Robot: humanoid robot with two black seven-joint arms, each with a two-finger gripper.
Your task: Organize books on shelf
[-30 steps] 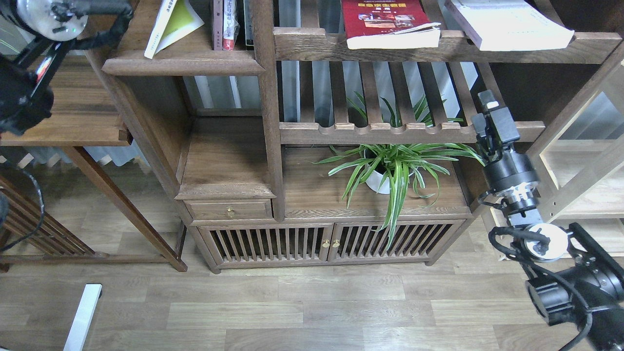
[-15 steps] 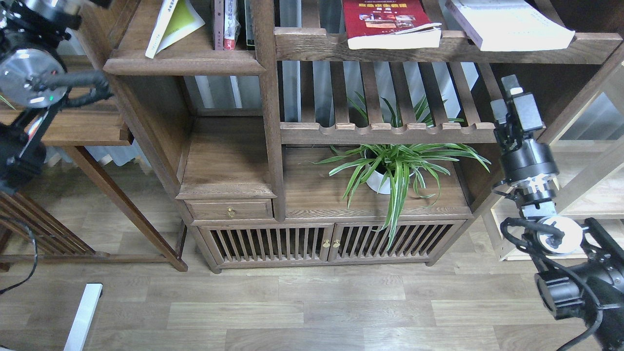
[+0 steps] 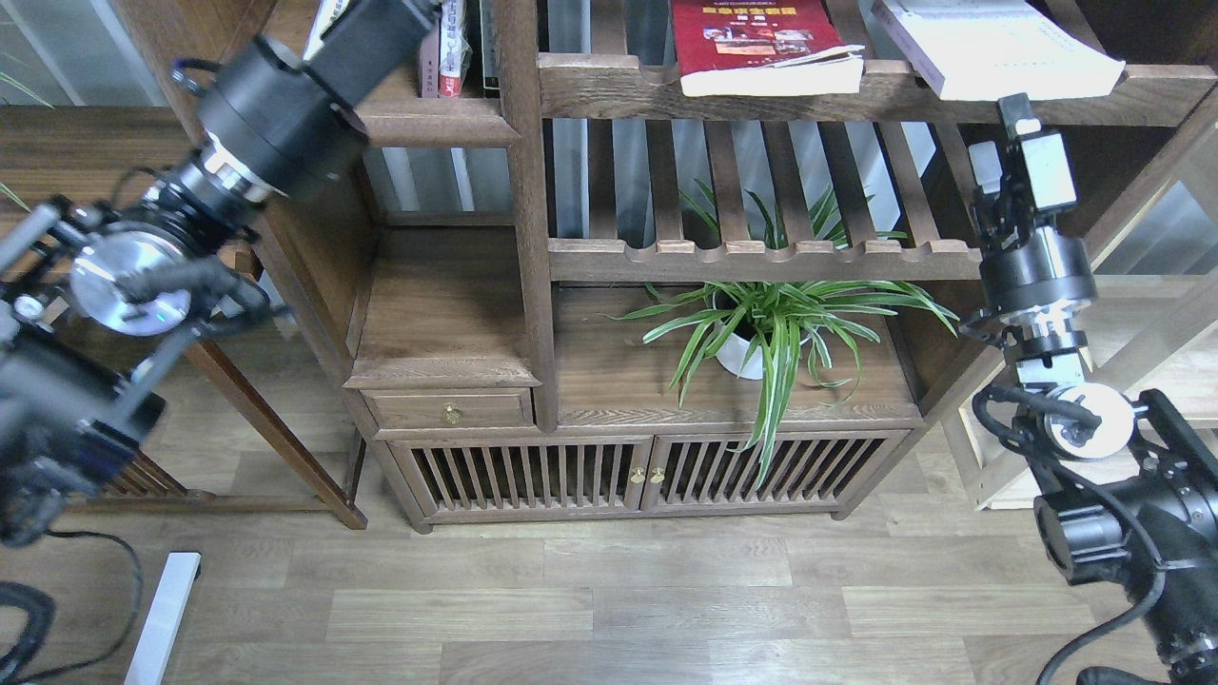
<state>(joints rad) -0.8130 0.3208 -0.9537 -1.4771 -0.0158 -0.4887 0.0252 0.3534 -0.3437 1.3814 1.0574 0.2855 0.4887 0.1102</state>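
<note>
The shelf (image 3: 447, 126) is the dark plank with a moulded edge at the upper left. Upright books (image 3: 447, 52) stand at its right end. My left gripper (image 3: 395, 24) reaches over this shelf at the top edge, hiding most of the yellow-green book (image 3: 322, 13). Its fingers cannot be made out. A red book (image 3: 752, 38) and a thick white book (image 3: 990, 48) lie flat on the slatted rack (image 3: 618, 90) at the upper right. My right gripper (image 3: 1020, 133) points up just below the white book. It is dark, and its fingers can be told apart.
A potted spider plant (image 3: 761, 333) stands on the cabinet top under a scalloped rail (image 3: 761, 252). Below it are a small drawer (image 3: 447, 411) and slatted doors (image 3: 647, 471). A wooden side table leg (image 3: 276, 438) stands at the left, and a pale frame (image 3: 1170, 333) at the right.
My left arm has swung from the far left across to the upper-left shelf, covering the yellow-green book. My right gripper has risen toward the underside of the rack below the white book.
</note>
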